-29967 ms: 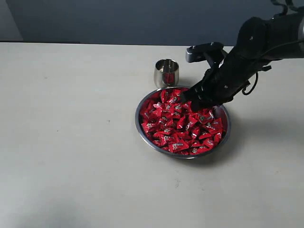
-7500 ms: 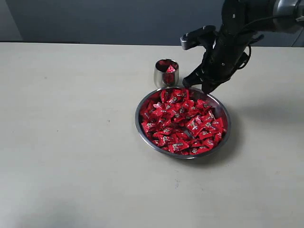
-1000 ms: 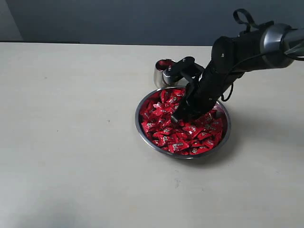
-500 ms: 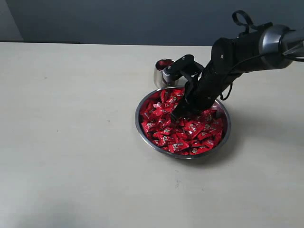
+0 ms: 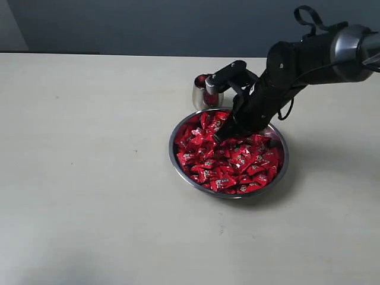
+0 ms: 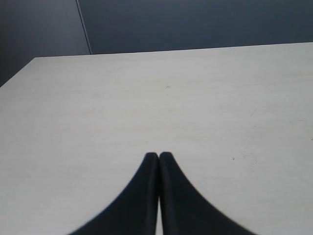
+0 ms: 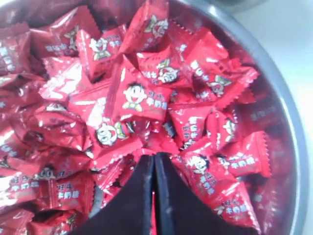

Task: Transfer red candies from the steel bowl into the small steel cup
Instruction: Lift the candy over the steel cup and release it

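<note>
The steel bowl (image 5: 171, 148) sits mid-table, heaped with red candies (image 5: 237, 167); its rim (image 7: 289, 122) curves round them in the right wrist view. Just behind it stands the small steel cup (image 5: 199, 95), red showing inside, partly hidden by my right arm. My right gripper (image 5: 221, 138) hangs just above the pile on the cup's side, fingers pressed together (image 7: 154, 155) with the edge of a red candy (image 7: 138, 102) pinched at their tips. My left gripper (image 6: 158, 154) is shut on nothing above bare table and is out of the exterior view.
The pale table (image 5: 89, 178) stretches wide to the left and front of the bowl. A dark wall (image 5: 148, 24) runs behind its far edge. My right arm (image 5: 309, 56) reaches in from the upper right.
My right gripper has moved down and shifted slightly toward the cup, going from open to shut. Earlier the cup held fewer candies.
</note>
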Controlling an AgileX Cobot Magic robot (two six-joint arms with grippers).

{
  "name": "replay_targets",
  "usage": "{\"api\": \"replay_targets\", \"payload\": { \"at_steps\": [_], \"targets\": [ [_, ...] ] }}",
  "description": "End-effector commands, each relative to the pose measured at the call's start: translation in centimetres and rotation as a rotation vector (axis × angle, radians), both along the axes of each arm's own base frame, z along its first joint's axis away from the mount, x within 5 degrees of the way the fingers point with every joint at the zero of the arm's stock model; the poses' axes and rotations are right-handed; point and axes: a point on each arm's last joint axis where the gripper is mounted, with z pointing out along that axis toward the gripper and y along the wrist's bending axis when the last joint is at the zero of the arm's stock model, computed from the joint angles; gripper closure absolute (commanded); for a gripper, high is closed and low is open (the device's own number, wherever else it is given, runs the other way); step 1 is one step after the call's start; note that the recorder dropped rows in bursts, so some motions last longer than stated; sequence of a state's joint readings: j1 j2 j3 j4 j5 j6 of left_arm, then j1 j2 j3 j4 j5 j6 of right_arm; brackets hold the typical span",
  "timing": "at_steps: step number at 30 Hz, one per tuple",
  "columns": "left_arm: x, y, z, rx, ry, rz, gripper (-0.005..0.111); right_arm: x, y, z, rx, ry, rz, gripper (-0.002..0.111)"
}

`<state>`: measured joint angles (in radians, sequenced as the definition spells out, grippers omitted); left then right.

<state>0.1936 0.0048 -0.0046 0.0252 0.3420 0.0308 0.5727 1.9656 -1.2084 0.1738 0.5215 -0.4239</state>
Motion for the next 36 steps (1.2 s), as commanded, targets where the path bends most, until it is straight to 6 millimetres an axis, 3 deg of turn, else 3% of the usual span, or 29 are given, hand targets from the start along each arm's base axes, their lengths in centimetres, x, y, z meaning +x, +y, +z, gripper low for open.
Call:
{"api": "replay_targets", "payload": {
  "at_steps": [1, 10, 18, 27, 36],
  "targets": [
    [0.0, 0.0, -0.1, 0.002, -0.008, -0.006, 0.106, -0.1, -0.6, 2.5, 0.009, -0.06, -0.037, 0.109],
    [0.0, 0.0, -0.1, 0.002, -0.008, -0.006, 0.106, 0.0, -0.5, 4.9, 0.062, -0.119, -0.062, 0.109],
    [0.0, 0.0, -0.1, 0.002, -0.008, -0.006, 0.106, 3.1, 1.2, 8.2, 0.164, -0.177, -0.1, 0.109],
    [0.0, 0.0, -0.1, 0.002, -0.008, -0.006, 0.106, 8.0, 2.5, 7.6, 0.309, -0.111, -0.216, 0.109],
    [0.0, 0.0, -0.1, 0.002, -0.008, -0.006, 0.106, 9.9, 3.7, 5.6, 0.335, -0.071, -0.206, 0.109]
  ]
}}
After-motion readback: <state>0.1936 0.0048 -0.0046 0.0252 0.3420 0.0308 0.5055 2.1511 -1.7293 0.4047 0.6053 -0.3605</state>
